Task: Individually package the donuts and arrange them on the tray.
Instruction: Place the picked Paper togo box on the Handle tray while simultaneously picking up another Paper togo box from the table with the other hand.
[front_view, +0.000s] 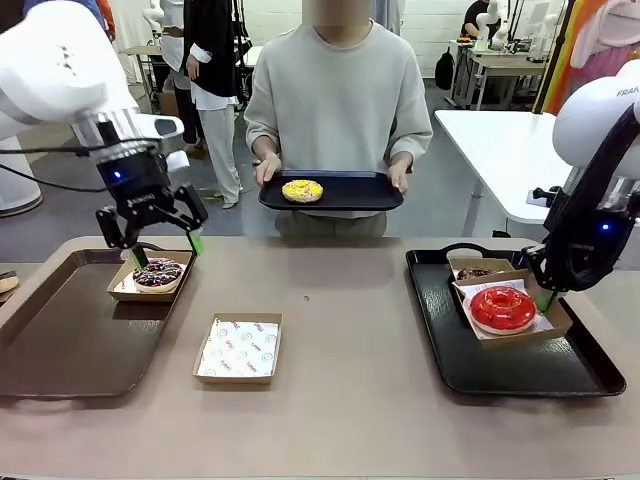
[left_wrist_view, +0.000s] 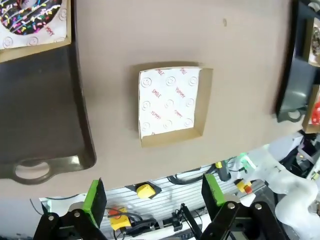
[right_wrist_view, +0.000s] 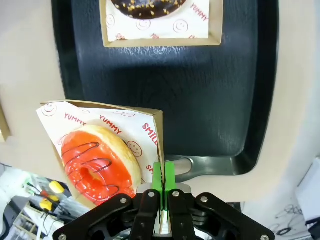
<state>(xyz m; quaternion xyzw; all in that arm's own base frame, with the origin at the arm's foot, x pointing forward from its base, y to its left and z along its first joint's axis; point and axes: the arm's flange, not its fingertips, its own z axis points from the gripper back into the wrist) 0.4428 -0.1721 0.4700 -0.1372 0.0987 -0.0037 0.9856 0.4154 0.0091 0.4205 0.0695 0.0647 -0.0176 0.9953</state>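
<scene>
The dark purple sprinkled donut (front_view: 158, 273) (left_wrist_view: 30, 15) lies in a paper box on the brown tray (front_view: 60, 340). My left gripper (front_view: 165, 248) (left_wrist_view: 154, 197) hovers open high above the table, holding nothing. On the black tray (front_view: 500, 370) (right_wrist_view: 200, 90), my right gripper (front_view: 545, 296) (right_wrist_view: 162, 180) is shut on the rim of the box holding the red donut (front_view: 502, 307) (right_wrist_view: 97, 162). The chocolate donut (front_view: 472, 272) (right_wrist_view: 150, 7) sits boxed behind it. Across the table, a person holds another black tray (front_view: 350, 195) carrying the yellow donut (front_view: 302, 190).
An empty paper-lined box (front_view: 238, 348) (left_wrist_view: 172, 105) lies mid-table between the two trays. The brown tray's handle (left_wrist_view: 32, 170) faces my side. A white table (front_view: 510, 150) stands at the far right behind the person.
</scene>
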